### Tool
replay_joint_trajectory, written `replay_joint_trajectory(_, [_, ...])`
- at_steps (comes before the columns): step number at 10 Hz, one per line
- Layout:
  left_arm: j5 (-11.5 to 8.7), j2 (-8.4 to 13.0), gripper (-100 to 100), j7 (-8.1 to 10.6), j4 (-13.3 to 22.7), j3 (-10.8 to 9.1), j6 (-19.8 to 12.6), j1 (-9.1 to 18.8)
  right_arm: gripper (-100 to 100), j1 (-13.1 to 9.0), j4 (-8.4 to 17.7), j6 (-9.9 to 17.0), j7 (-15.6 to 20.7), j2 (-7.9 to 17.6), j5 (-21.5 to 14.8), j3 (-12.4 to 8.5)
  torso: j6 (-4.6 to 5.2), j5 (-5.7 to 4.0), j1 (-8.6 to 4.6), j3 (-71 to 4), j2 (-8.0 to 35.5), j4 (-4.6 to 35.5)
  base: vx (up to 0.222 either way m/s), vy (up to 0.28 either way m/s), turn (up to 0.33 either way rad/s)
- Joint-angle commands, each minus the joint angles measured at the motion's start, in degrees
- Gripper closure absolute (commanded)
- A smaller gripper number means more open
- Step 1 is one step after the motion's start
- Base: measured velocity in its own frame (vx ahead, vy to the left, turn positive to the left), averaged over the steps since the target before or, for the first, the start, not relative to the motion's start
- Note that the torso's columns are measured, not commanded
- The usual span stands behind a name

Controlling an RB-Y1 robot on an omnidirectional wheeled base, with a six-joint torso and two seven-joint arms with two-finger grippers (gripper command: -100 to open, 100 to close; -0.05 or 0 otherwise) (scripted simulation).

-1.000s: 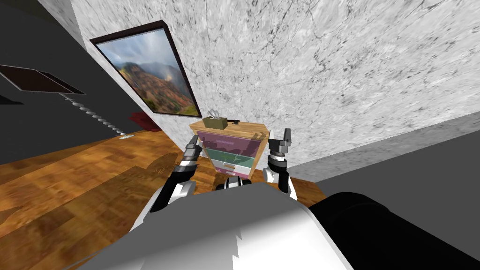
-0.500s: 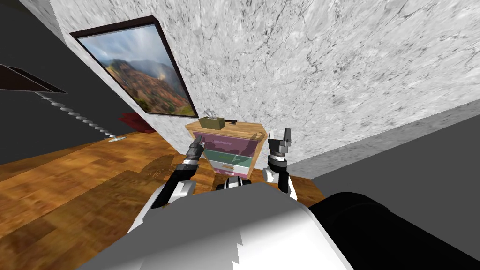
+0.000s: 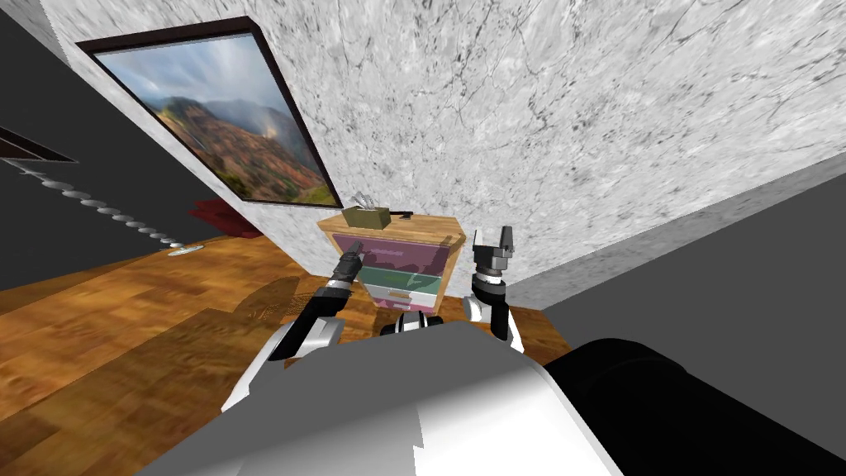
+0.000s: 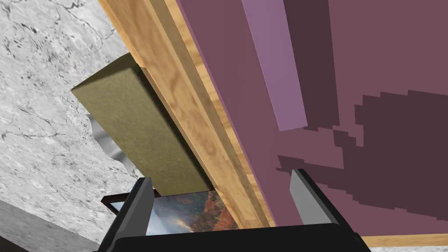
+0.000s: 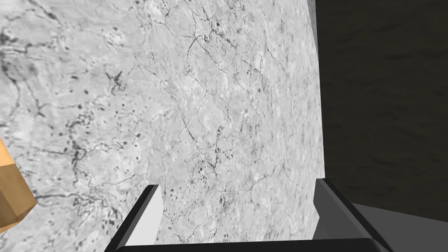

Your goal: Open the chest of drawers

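Chest of drawers (image 3: 388,263) stands on the wood floor (image 3: 124,330) against the marbled wall (image 3: 537,124). It is wooden-framed, with three or perhaps four coloured fronts, none pulled out. The left arm reaches forward. The left claw (image 4: 221,179) is spread wide and empty, close before the purple top drawer (image 4: 372,109) and short of its one bar handle (image 4: 273,65). One olive box (image 4: 135,135) sits on top. The right arm is raised beside the chest, and the right claw (image 3: 493,240) is likewise released, gripping nothing.

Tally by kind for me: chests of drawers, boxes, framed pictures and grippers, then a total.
Wooden chest of drawers: 1
Olive green box on the chest: 1
Dark-framed landscape picture: 1
Left gripper and right gripper, both open: 2
Total: 5
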State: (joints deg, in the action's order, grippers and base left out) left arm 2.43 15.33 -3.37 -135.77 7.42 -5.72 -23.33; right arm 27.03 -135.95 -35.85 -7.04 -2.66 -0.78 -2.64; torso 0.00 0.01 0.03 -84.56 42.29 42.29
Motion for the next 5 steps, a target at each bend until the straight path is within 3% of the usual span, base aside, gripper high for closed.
replay_joint_trajectory(1, [0.7, 1.8, -100, 0.86, -0.3, 0.51, -4.5, 0.7, 0, 0.0, 0.0, 0.0, 0.0, 0.0, 0.0, 0.0, 0.00, -0.01, -0.02, 0.0, 0.0, 0.0, 0.003, -0.020, -0.102])
replay_joint_trajectory(5, [1.4, 3.9, -100, 1.78, -0.8, 1.15, -9.7, 1.3, 0, 0.0, 0.0, 0.0, 0.0, 0.0, 0.0, 0.0, -0.01, 0.00, 0.00, 0.0, 0.0, 0.0, 0.001, -0.017, -0.058])
